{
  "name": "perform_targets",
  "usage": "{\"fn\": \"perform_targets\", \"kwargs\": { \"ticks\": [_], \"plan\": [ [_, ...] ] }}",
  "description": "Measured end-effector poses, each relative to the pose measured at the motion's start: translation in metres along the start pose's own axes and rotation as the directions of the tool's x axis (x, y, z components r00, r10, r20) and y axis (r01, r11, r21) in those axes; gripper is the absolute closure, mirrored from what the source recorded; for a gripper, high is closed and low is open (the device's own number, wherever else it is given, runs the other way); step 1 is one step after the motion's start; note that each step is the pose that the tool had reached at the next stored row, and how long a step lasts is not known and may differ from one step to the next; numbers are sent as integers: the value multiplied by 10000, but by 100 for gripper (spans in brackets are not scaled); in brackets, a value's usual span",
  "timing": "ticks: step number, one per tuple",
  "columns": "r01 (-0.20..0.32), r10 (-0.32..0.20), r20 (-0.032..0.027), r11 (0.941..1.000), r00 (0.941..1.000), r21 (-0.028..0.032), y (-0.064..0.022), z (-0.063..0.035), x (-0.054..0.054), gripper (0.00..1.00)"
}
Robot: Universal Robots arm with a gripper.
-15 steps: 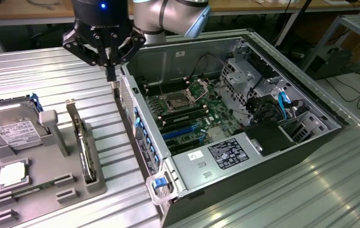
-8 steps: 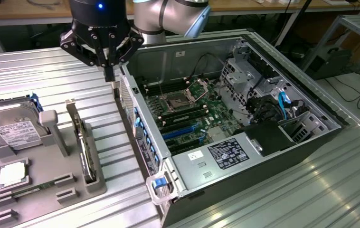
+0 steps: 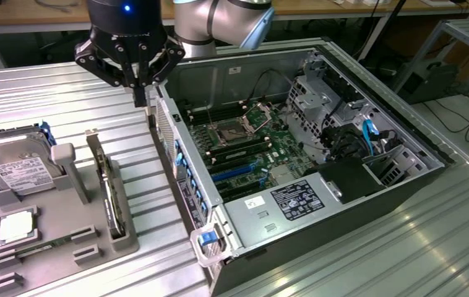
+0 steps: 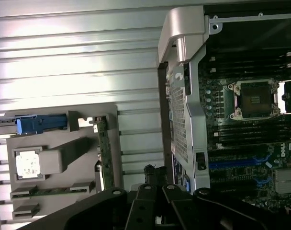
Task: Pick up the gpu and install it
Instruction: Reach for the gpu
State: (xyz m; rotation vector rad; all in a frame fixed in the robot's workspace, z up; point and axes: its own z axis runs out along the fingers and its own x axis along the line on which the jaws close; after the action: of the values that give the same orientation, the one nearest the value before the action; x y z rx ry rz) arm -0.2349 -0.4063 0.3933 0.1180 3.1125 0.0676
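Observation:
The gpu (image 3: 107, 189) is a thin black card standing on edge in a slot of the grey holder (image 3: 94, 238), its silver bracket at the far end. In the wrist view the gpu (image 4: 102, 153) appears edge-on in the same holder (image 4: 112, 129). My gripper (image 3: 141, 100) hangs above the metal table, between the holder's far end and the rear corner of the open computer case (image 3: 187, 185). Its fingers are shut together with nothing between them. My gripper (image 4: 152, 172) is apart from the gpu in the wrist view too.
The holder also carries a silver hard drive (image 3: 16, 167), a square CPU chip (image 3: 16, 226) and a memory stick (image 3: 41, 247). Inside the case lie the motherboard with an empty CPU socket (image 3: 228, 131) and blue expansion slots (image 3: 236, 170). The case's rear wall stands beside the holder.

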Motion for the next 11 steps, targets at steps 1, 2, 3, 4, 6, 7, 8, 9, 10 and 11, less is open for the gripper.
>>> {"fn": "perform_targets", "kwargs": {
  "ticks": [1,2,3,4,6,7,8,9,10,11],
  "plan": [
    [0,0,0,10000,10000,-1,-1,0,4,89],
    [0,0,0,10000,10000,0,-1,0,8,89],
    [0,0,0,10000,10000,0,-1,-1,11,89],
    [0,0,0,10000,10000,0,-2,-1,14,89],
    [0,0,0,10000,10000,0,-3,-1,22,89],
    [0,0,0,10000,10000,0,-3,-1,25,89],
    [0,0,0,10000,10000,0,-4,-1,29,89],
    [0,0,0,10000,10000,0,-5,-1,33,89],
    [0,0,0,10000,10000,-1,-5,-1,38,89],
    [0,0,0,10000,10000,0,-6,-1,45,89]
  ]
}}
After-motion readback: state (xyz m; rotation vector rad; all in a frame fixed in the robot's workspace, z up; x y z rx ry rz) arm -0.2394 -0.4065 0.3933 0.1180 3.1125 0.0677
